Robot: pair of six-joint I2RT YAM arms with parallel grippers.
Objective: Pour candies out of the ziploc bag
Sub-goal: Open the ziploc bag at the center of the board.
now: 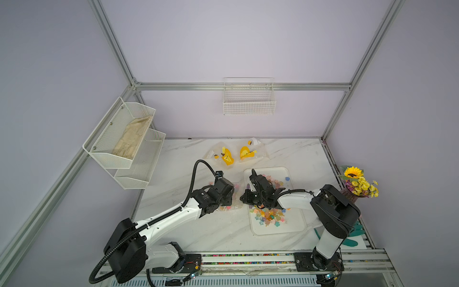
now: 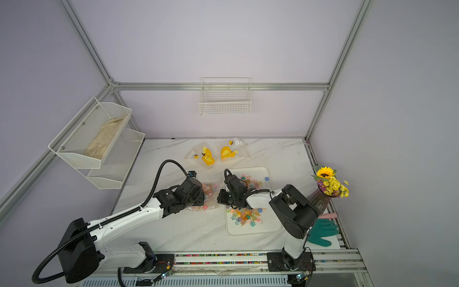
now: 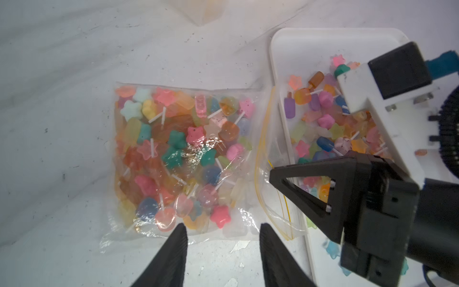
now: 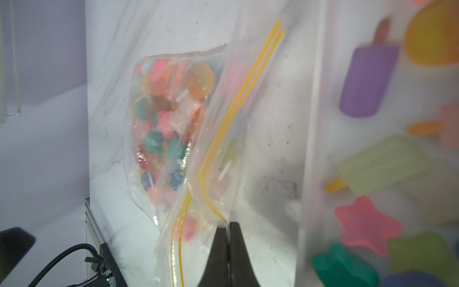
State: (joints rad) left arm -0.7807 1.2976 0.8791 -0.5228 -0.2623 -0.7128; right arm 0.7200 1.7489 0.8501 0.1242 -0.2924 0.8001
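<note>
The clear ziploc bag lies flat on the marble table beside the white tray, its yellow-lined mouth facing the tray. Candies on pale sticks fill the bag, and more candies are scattered on the tray. My left gripper is open, its fingertips just short of the bag's near edge with nothing between them. My right gripper is shut on the lip of the bag's mouth by the yellow zip line, at the tray's edge. In both top views the two wrists meet over the bag.
Two clear packets with yellow toys lie behind the tray. A vase of yellow flowers and a teal glove sit at the table's right edge. A wire basket and mesh shelves hang on the walls.
</note>
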